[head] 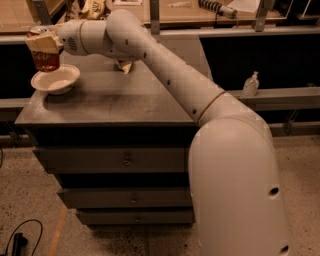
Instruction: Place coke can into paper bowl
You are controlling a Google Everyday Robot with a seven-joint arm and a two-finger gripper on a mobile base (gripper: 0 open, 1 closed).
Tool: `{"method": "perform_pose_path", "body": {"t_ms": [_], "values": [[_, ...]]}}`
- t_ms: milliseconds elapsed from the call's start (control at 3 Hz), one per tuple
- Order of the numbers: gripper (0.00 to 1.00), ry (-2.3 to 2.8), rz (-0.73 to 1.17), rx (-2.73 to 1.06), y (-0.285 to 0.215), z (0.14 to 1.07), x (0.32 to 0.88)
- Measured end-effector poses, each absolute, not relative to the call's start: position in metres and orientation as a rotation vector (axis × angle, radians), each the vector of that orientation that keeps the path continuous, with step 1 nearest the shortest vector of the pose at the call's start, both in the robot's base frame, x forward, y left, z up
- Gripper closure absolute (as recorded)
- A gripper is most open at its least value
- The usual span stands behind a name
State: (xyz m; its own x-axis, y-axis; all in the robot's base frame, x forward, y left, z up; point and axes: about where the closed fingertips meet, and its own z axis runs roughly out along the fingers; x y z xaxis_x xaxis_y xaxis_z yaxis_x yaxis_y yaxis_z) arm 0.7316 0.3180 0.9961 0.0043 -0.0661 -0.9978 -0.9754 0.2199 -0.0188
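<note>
Coke can (pixel 46 61): upright, pinched between fingers of gripper (pixel 44 45), directly over paper bowl (pixel 72 74) near corner of counter (pixel 115 100). Pick-up and carry done; lowering and release outstanding.

The only readable lettering stands on the can (pixel 46 61): white script on its red side, of which just the opening "Co" can be made out. The rest is covered by the gripper (pixel 44 44), which clasps the can's upper part just above the bowl (pixel 70 75). Print on the bag (pixel 95 7) at the back and on the bottle (pixel 250 84) cannot be read.
</note>
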Motion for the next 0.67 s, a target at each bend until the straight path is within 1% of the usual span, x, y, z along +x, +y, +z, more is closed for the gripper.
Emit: {"method": "perform_pose_path", "body": {"t_ms": [667], "values": [[1.00, 1.389, 0.948, -1.078, 0.324, 0.967, 0.739]]}}
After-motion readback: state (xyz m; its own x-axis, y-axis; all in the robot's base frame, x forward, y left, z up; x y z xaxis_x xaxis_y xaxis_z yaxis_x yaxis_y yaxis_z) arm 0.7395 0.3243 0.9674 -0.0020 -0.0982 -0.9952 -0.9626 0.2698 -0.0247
